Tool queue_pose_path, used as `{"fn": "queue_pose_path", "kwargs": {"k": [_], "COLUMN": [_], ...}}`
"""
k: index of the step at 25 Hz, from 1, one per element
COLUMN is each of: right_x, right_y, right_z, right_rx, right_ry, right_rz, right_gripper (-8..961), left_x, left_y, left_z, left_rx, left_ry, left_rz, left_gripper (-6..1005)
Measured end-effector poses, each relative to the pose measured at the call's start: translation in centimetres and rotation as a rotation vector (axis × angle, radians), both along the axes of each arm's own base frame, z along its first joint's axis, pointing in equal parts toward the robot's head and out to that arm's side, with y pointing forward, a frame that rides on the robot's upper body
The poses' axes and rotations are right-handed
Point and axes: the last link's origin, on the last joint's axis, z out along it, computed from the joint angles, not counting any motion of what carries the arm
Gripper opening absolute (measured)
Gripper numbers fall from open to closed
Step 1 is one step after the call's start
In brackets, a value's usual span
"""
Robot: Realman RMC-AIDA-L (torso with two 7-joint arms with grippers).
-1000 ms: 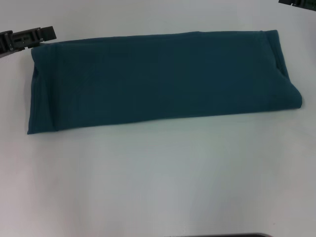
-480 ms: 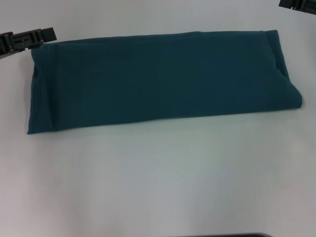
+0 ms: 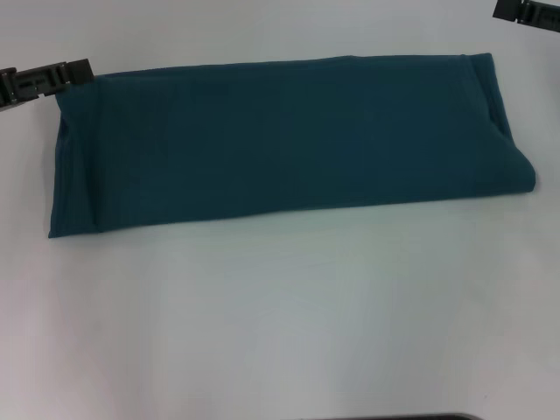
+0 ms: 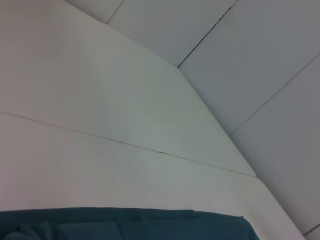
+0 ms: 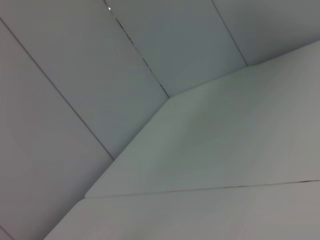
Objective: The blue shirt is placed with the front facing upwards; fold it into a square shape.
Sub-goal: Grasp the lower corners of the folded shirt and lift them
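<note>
The blue shirt (image 3: 280, 140) lies flat on the white table (image 3: 280, 315) as a long horizontal band, several layers thick, with a rounded fold at its right end. No print or collar shows. My left gripper (image 3: 48, 79) hovers at the shirt's far left corner, its dark tip just touching the cloth's edge in the head view. In the left wrist view a strip of the shirt (image 4: 125, 225) shows along one side. My right gripper (image 3: 528, 10) is a dark sliver at the far right, beyond the shirt's far right corner and apart from it.
White table panels with thin seams (image 4: 130, 144) run behind the shirt. The right wrist view shows the table's edge (image 5: 130, 145) and grey wall panels (image 5: 75, 60) beyond it. A dark edge (image 3: 394, 417) shows at the near side of the table.
My left gripper has shifted slightly nearer along the shirt's far left corner. The shirt has not moved, and the right gripper has barely moved.
</note>
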Motion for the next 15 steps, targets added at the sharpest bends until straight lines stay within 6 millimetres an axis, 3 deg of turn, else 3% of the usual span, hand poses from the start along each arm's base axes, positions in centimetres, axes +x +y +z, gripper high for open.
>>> {"fn": "queue_pose_path", "kwargs": {"k": [15], "right_x": [0.55], "right_y": [-0.44], "right_z": [0.08], "right_rx": [0.004], "right_ry": [-0.012], "right_rz": [-0.007], "right_gripper": [885], "left_x": [-0.53], "left_y": [-0.31], "left_z": [-0.12], "left_rx": [0.0], "left_ry": [-0.006], "left_rz": [0.02], "left_gripper": [766]}}
